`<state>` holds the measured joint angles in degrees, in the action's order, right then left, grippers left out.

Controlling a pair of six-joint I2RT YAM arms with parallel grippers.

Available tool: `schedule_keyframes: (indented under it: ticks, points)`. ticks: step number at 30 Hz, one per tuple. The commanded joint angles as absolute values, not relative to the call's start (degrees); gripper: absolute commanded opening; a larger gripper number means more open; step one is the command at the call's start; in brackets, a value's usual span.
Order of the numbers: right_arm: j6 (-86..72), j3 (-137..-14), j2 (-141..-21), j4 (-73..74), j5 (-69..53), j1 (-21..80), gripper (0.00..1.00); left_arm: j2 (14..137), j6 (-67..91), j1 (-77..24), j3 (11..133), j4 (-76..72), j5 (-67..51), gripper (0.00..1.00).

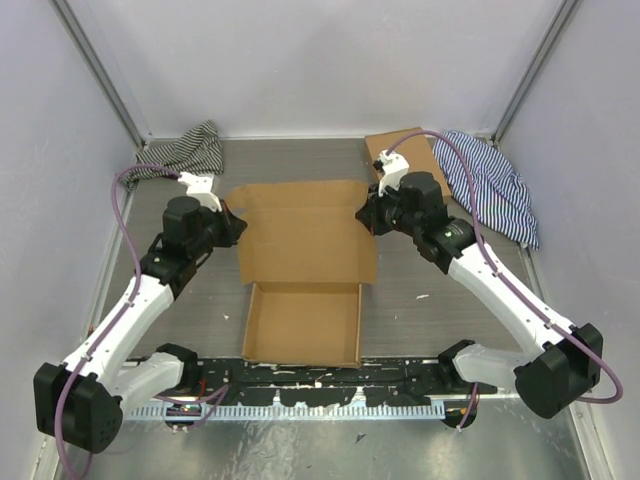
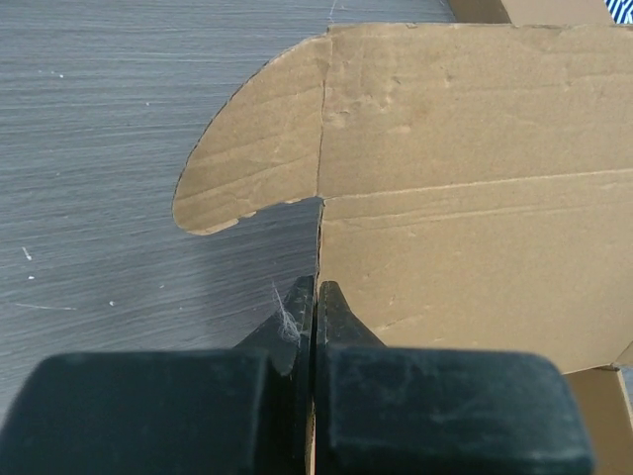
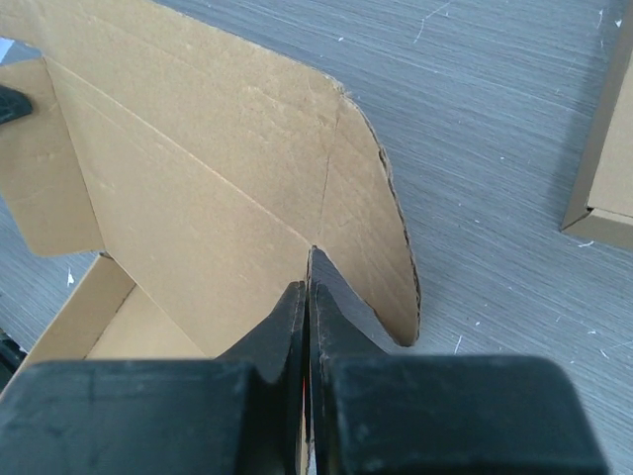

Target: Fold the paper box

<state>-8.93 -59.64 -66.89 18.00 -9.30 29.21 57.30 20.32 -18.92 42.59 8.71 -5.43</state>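
The paper box (image 1: 305,250) lies mid-table, plain brown cardboard. Its shallow tray (image 1: 303,325) sits at the front with low walls up, and its lid panel stretches toward the back. My left gripper (image 1: 237,225) is shut on the lid's left edge, below a rounded side flap (image 2: 247,168). In the left wrist view my fingertips (image 2: 316,292) pinch the cardboard edge (image 2: 465,178). My right gripper (image 1: 365,215) is shut on the lid's right edge. In the right wrist view it (image 3: 307,272) clamps the panel (image 3: 198,168) beside the other rounded flap (image 3: 381,228).
A smaller brown cardboard box (image 1: 400,150) lies at the back right, its corner also showing in the right wrist view (image 3: 608,168). A striped cloth (image 1: 190,150) lies at the back left and another (image 1: 495,185) at the right. Walls enclose the table.
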Motion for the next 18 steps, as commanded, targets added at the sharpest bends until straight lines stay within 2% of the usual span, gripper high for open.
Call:
schedule_keyframes:
  ticks: [1,7,13,16,18]
  points:
    - [-8.6,-63.2,-66.8,20.1,-10.2,29.6,0.02,57.0,20.5,-18.9,46.6,11.3,-7.4,0.0]
    - [-9.7,-65.9,-69.8,22.2,-9.1,29.6,0.09,54.5,20.8,-19.0,48.6,13.2,-8.3,0.0]
    - [-10.2,-71.8,-74.8,27.1,-9.6,29.6,0.25,51.1,21.4,-19.0,47.6,11.5,-6.8,0.0]
    - [-10.0,-73.9,-76.7,29.6,-9.9,29.6,0.24,50.7,20.8,-19.0,48.0,11.7,-6.7,0.0]
    - [-10.0,-75.1,-77.9,30.9,-10.1,29.6,0.18,50.9,20.6,-19.1,48.3,11.7,-7.0,0.0]
